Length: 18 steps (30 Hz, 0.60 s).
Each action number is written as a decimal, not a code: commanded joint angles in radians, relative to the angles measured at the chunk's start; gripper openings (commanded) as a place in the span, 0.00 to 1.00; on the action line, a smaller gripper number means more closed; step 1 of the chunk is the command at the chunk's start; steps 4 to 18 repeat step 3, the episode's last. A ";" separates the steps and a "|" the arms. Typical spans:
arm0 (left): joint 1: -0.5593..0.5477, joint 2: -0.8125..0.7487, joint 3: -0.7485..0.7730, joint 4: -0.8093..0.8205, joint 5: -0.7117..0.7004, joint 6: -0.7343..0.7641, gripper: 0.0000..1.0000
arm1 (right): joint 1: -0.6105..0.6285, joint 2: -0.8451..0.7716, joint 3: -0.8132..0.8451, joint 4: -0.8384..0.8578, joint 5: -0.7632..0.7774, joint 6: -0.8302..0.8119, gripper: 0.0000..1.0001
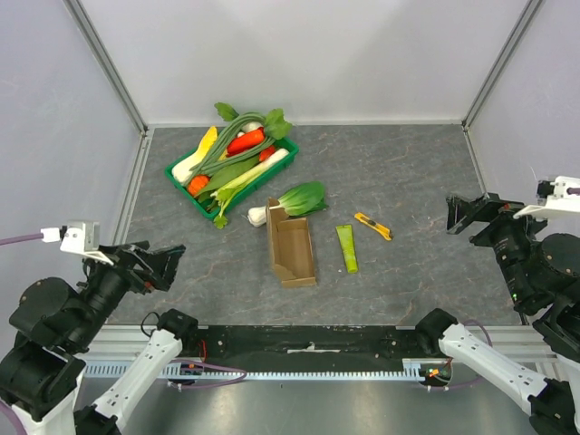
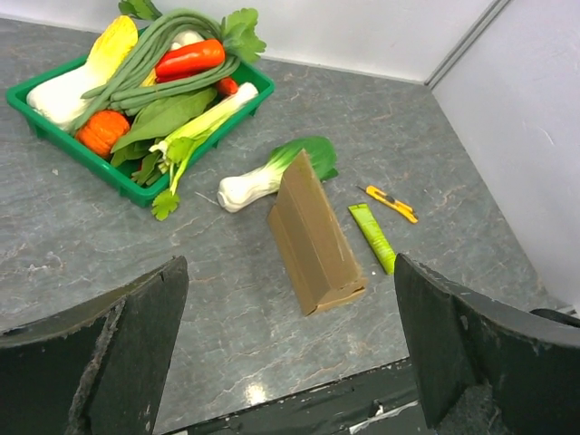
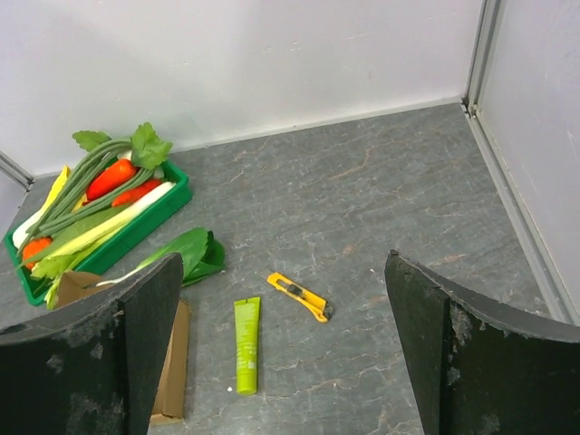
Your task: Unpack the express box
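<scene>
The express box [image 1: 292, 249] is a small brown cardboard carton in the middle of the table, open with its lid flap up; it also shows in the left wrist view [image 2: 313, 236] and partly in the right wrist view [image 3: 172, 358]. A green tube [image 1: 347, 248] and a yellow utility knife [image 1: 372, 226] lie on the table to its right. A bok choy [image 1: 293, 203] lies just behind it. My left gripper [image 1: 161, 264] is open and empty at the near left. My right gripper [image 1: 464, 214] is open and empty at the right.
A green plastic tray [image 1: 181, 176] full of vegetables stands at the back left. Grey walls with metal frame posts enclose the table. The black base rail [image 1: 308, 340] runs along the near edge.
</scene>
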 commanded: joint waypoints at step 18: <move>0.001 0.018 0.005 0.020 -0.019 0.077 1.00 | -0.002 0.009 0.028 -0.006 0.047 0.009 0.98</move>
